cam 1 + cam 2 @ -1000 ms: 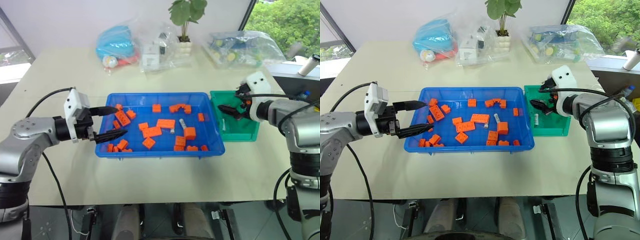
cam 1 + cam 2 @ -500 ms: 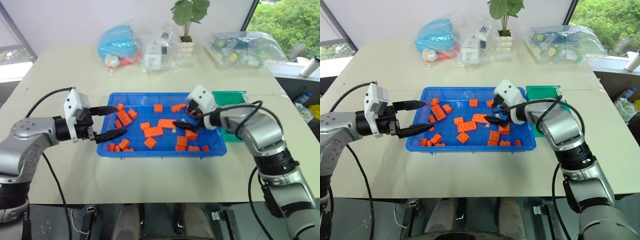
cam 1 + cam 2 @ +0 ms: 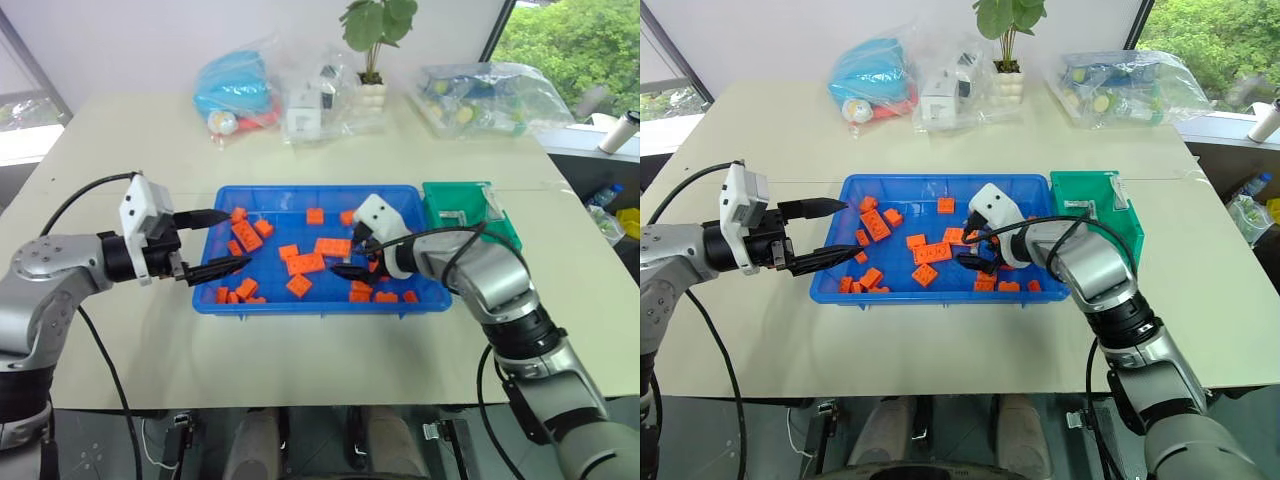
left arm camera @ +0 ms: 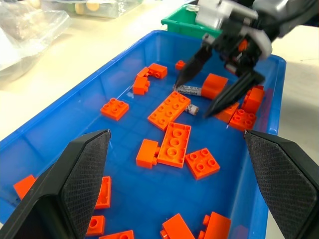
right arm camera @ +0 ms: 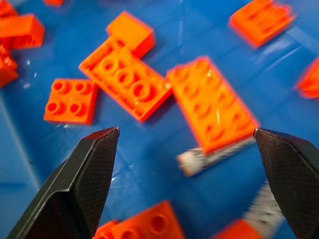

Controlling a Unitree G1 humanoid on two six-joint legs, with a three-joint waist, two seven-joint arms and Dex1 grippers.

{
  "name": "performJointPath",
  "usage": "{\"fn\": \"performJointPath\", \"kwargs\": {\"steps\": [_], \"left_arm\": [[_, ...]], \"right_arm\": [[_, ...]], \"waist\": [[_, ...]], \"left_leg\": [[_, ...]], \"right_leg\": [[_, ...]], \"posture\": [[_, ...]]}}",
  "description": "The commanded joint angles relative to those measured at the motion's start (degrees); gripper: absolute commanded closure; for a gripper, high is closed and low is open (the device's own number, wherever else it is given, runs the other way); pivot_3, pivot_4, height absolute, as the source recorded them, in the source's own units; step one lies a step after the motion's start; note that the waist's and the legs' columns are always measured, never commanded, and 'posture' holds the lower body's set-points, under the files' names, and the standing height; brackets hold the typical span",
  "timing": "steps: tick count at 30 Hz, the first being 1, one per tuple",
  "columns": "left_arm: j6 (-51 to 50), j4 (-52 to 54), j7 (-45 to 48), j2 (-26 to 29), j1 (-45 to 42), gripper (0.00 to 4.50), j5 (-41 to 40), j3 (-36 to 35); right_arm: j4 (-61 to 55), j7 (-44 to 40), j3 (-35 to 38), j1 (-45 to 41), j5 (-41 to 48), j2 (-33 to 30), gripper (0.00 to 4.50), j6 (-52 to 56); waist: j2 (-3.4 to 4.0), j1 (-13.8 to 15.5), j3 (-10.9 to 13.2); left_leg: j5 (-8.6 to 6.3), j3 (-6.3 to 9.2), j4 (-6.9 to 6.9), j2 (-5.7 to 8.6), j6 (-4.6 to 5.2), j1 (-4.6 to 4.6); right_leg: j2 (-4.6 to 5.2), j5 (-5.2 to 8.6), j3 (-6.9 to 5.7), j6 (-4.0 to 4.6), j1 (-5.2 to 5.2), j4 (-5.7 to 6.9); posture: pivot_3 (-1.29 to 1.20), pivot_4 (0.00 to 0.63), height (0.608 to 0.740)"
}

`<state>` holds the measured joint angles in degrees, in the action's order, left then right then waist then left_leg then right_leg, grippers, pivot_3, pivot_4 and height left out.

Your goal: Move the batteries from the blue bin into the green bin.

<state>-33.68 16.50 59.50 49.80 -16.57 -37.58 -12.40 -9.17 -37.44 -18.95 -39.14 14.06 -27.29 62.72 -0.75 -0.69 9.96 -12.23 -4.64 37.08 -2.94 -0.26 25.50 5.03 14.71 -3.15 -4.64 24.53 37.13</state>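
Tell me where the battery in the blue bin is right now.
The battery lies in the right half of the blue bin, touching the end of a long orange brick, directly under the open right hand.

- My right gripper (image 4: 215, 79) hangs with jaws spread over a battery (image 4: 188, 91) hemmed by orange bricks (image 4: 169, 110).
- Bare blue bin (image 3: 300, 309) floor lies between the brick clusters.
- My left gripper (image 3: 222, 241) crowds the bin's left rim.
- The bench (image 3: 320, 350) is free in front of the bin.
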Motion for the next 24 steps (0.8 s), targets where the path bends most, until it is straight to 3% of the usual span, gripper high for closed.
{"fn": "performJointPath", "kwargs": {"steps": [1, 10, 13, 19, 24], "left_arm": [[0.11, 0.96, -0.10, 0.55, -1.56, 0.00, -0.60, -0.82], [-0.14, 1.08, 0.20, 0.54, -1.86, 0.00, -0.86, -0.72], [-0.24, 1.14, 1.09, 0.80, -1.98, 0.00, -1.11, -0.35], [-0.53, 1.35, 3.77, 1.48, -2.23, 0.00, -1.26, 0.75], [-0.44, 1.93, 5.66, 1.39, -2.99, 0.00, -1.63, 2.30]], "right_arm": [[1.17, 0.31, -1.11, -0.15, -1.39, -0.09, 0.06, -2.10], [5.53, 0.21, -2.88, 0.23, -3.84, 0.90, 0.06, -5.77], [5.36, -0.32, -2.77, 0.44, -4.25, 0.69, 1.36, -6.66], [3.37, -1.53, -1.61, 0.71, -3.84, -0.61, 4.42, -5.59], [0.32, -2.13, 4.24, -1.61, -1.08, -2.29, 4.42, -1.97]], "waist": [[0.00, 0.00, 0.00], [-0.04, -0.08, -0.02], [-0.07, -0.06, -0.04], [-0.08, -0.04, -0.05], [-0.06, 0.06, -0.03]], "left_leg": [[0.00, 0.00, 0.00, 0.00, 0.00, 0.00], [0.00, 0.00, 0.00, 0.00, 0.00, -0.03], [0.00, 0.00, 0.00, 0.00, 0.00, -0.06], [0.00, 0.01, 0.00, 0.00, 0.00, -0.06], [0.00, 0.01, 0.00, 0.00, 0.00, -0.05]], "right_leg": [[0.00, 0.00, 0.00, 0.00, 0.00, 0.00], [-0.02, 0.00, 0.00, -0.01, -0.02, 0.00], [-0.02, 0.00, 0.00, -0.01, -0.05, 0.00], [-0.02, 0.00, 0.00, 0.00, -0.05, 0.00], [-0.01, 0.00, 0.00, 0.01, -0.05, 0.00]], "posture": [[0.00, 0.150, 0.736], [0.00, 0.150, 0.736], [0.00, 0.150, 0.736], [0.00, 0.150, 0.736], [0.00, 0.150, 0.736]]}}
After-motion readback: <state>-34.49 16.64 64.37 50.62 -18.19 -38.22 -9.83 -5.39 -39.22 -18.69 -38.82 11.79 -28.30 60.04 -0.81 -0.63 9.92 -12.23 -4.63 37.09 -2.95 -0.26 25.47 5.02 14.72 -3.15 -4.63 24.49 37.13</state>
